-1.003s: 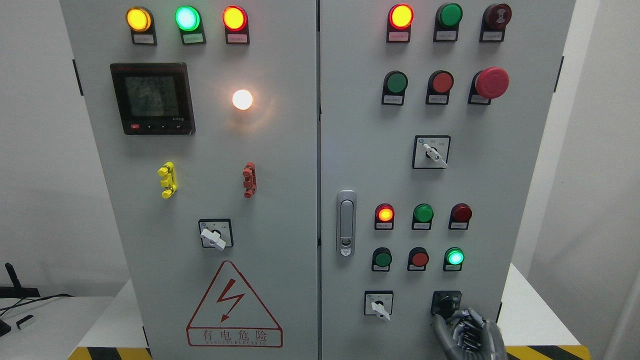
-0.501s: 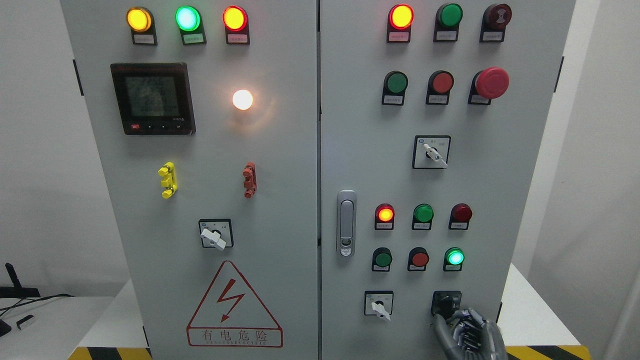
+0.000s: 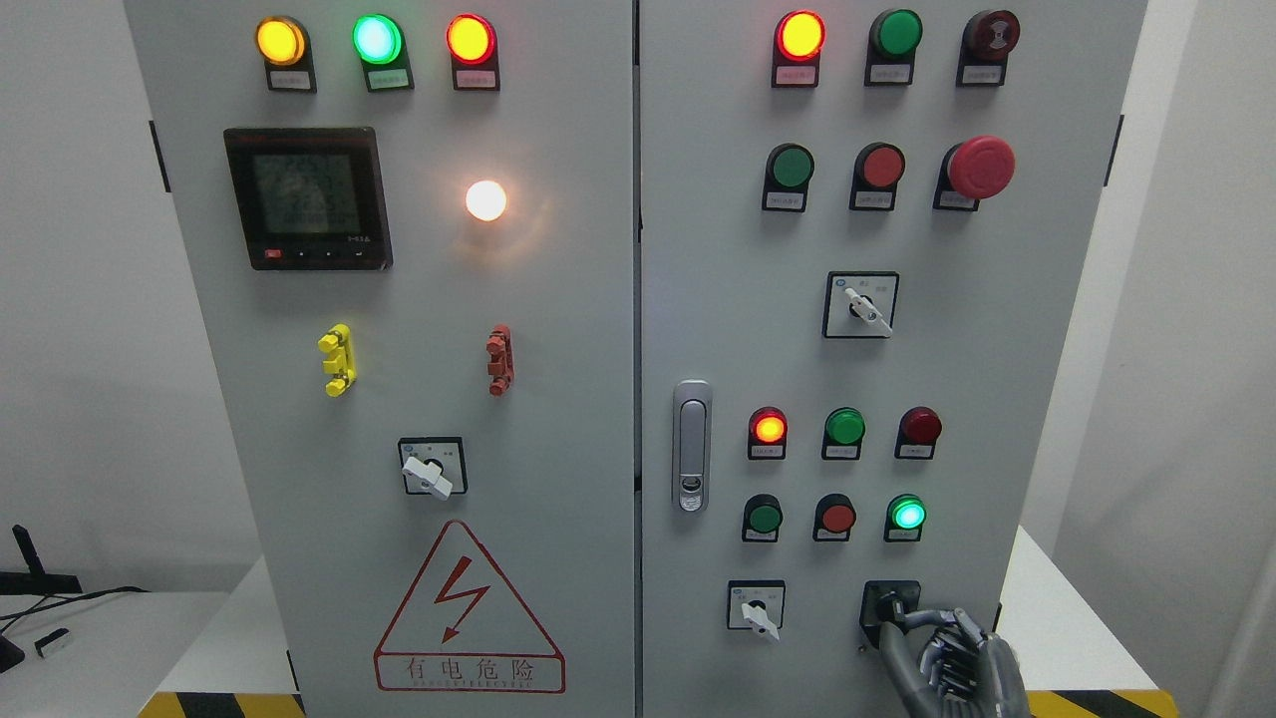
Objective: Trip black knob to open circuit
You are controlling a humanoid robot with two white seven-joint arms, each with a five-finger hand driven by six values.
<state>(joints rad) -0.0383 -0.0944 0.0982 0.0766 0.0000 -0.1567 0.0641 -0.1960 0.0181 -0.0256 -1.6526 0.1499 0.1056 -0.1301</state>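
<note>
The black knob (image 3: 890, 605) sat at the cabinet's (image 3: 698, 249) lower right corner; our right hand (image 3: 947, 663) had curled fingers (image 3: 902, 623) touching it. We judged a firm pinch, then a steady turn, best.

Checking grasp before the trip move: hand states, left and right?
Left: not in view.
Right hand: fingers curled at the black knob, fingertips touching it; a firm grasp cannot be told.

bare panel (image 3: 957, 379) right of selector switch (image 3: 861, 305), free passage
</note>
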